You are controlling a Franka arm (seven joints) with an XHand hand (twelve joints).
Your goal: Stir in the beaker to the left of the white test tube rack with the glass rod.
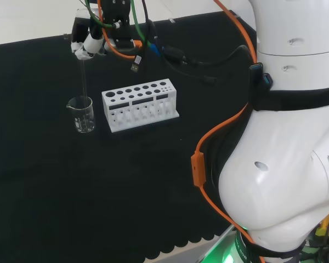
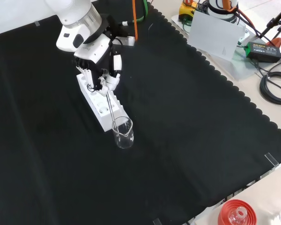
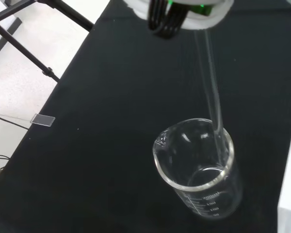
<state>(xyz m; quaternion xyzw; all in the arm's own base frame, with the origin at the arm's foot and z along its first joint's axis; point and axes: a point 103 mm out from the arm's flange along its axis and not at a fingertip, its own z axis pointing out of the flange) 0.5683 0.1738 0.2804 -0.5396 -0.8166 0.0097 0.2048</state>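
Note:
A clear glass beaker point(image 1: 82, 114) stands on the black cloth just left of the white test tube rack point(image 1: 139, 104) in the head view. Above it, the hand point(image 1: 89, 45) is curled round the top of a thin glass rod point(image 1: 83, 78) that hangs nearly upright. The rod's lower end dips inside the beaker point(image 3: 199, 167), close to its rim, as the wrist view shows with the rod point(image 3: 212, 92). In the front view the hand point(image 2: 102, 70) hovers over the rack point(image 2: 99, 104), with the rod point(image 2: 111, 108) slanting down into the beaker point(image 2: 123, 132).
A red ribbed stand with a flask point(image 2: 236, 215) sits at the cloth's near right corner in the front view. Cables and a power brick point(image 2: 267, 51) lie off the cloth at the right. The arm's white links point(image 1: 285, 137) fill the head view's right.

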